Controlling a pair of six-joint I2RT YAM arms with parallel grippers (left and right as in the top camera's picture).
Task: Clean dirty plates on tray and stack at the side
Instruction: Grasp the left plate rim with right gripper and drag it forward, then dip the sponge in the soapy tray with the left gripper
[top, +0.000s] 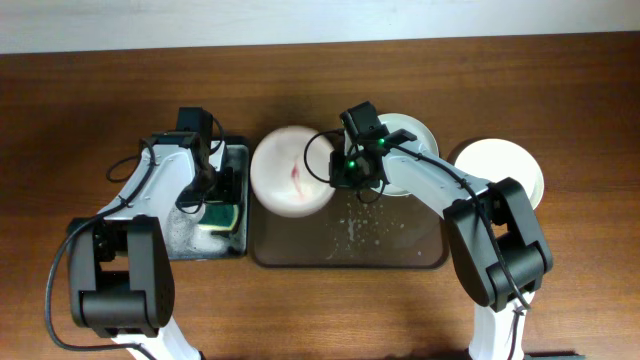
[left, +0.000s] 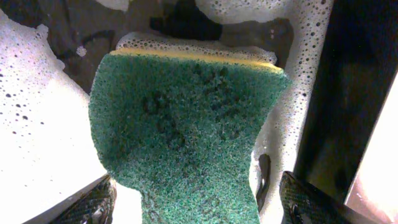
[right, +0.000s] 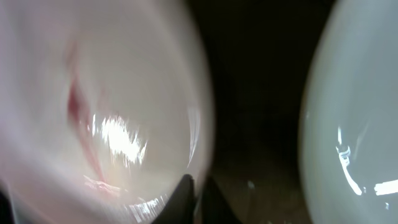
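Observation:
A white plate (top: 290, 172) with a red smear is lifted at the left end of the dark brown tray (top: 400, 252), overhanging its edge. My right gripper (top: 345, 180) is shut on its right rim. In the right wrist view the fingers (right: 200, 199) pinch that plate's rim (right: 112, 124). A second plate (top: 412, 132) lies at the tray's back right, partly under my right arm; it also shows in the right wrist view (right: 354, 124). A third plate (top: 500, 170) sits on the table right of the tray. My left gripper (top: 224, 188) is open, its fingers (left: 199, 205) either side of a green sponge (left: 180, 137).
The sponge (top: 220, 217) lies in a small black tray (top: 236, 155) with white foam, left of the brown tray. Foam specks dot the brown tray's middle (top: 365, 228). The wooden table (top: 580, 290) extends in front and to the right.

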